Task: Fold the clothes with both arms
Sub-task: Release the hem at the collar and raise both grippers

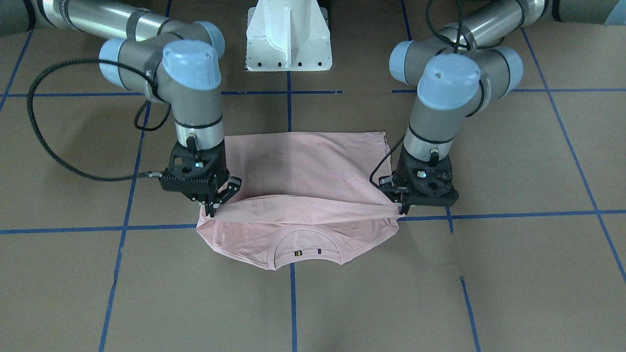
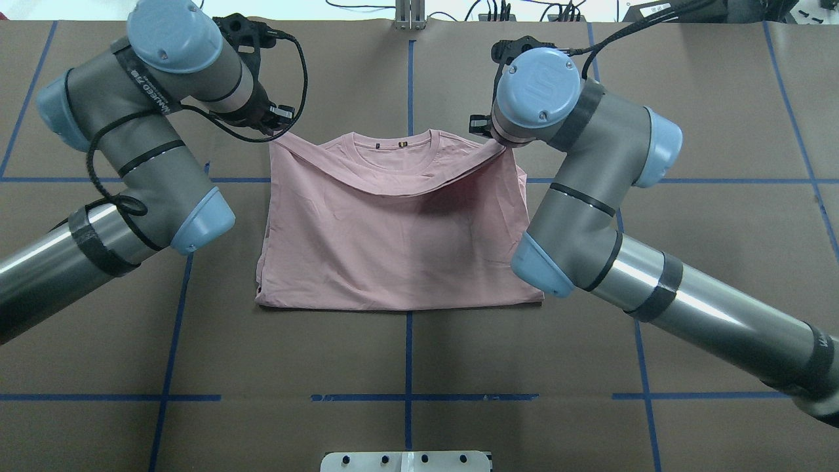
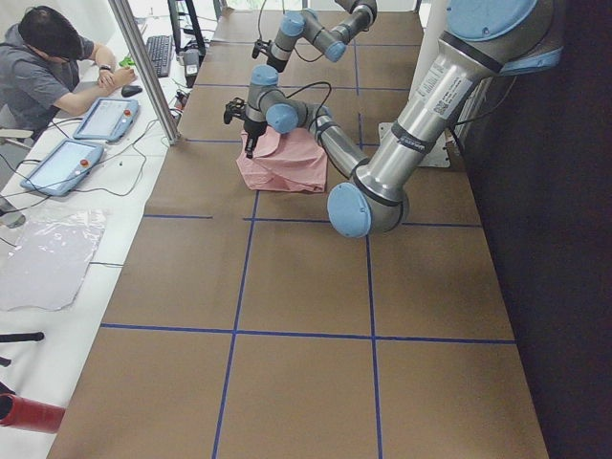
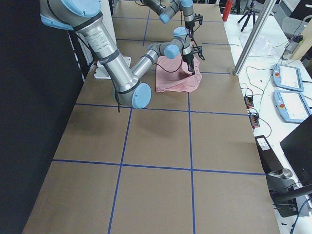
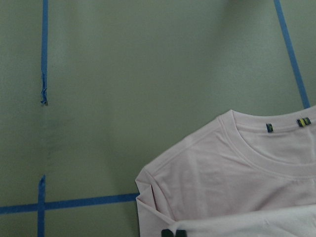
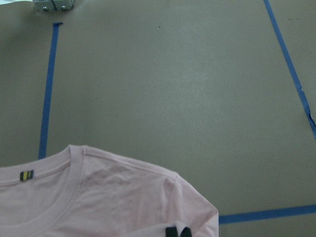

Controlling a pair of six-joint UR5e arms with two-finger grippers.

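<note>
The clothes are one pale pink T-shirt [image 1: 298, 166] lying plain side up on the brown table, its ribbed collar [image 1: 307, 244] at the end far from the robot. A lifted fold edge [image 2: 393, 187] sags between the two grippers, just short of the collar [image 2: 393, 147]. My left gripper [image 1: 404, 209] is shut on one end of that edge, beside a shoulder [image 5: 163, 173]. At the other end my right gripper [image 1: 213, 209] pinches the edge, above the other shoulder [image 6: 168, 182]. Only black fingertips [image 5: 168, 233] show in each wrist view. No print is visible.
The white pedestal base [image 1: 288, 39] stands behind the shirt on the robot's side. Blue tape lines [image 1: 293, 293] grid the brown table. In the exterior left view a person [image 3: 48, 67] sits at a side bench with tablets [image 3: 105, 117].
</note>
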